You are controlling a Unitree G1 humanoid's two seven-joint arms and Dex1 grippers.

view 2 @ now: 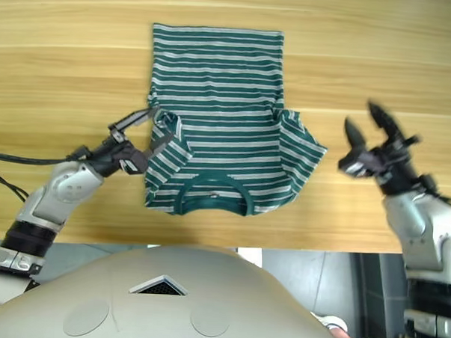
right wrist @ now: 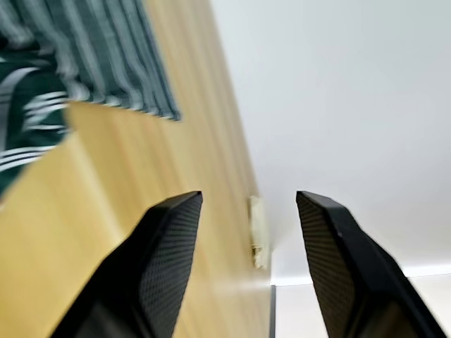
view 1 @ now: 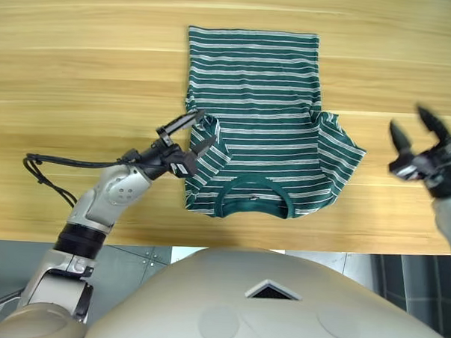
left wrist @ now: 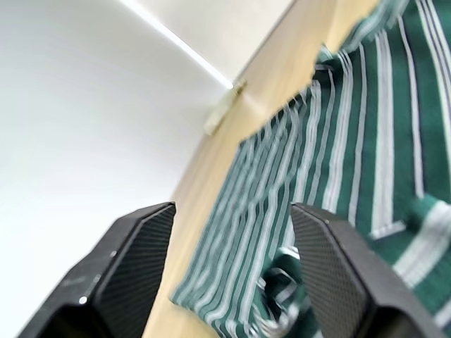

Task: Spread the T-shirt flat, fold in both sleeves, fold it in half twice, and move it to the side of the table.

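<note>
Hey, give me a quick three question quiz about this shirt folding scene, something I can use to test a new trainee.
1. True or false: the T-shirt lies with its collar on the side farthest from the robot.
2. Which claw is at the shirt's edge: A left, B right, C neither?
3. Fill in: the right claw, over the bare table, is ____.
Key: 1 false, the collar is nearest the robot. 2 A, the left claw. 3 open.

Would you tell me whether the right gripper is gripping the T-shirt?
No, the right gripper is open and clear of the T-shirt, with a gap between them.
</note>
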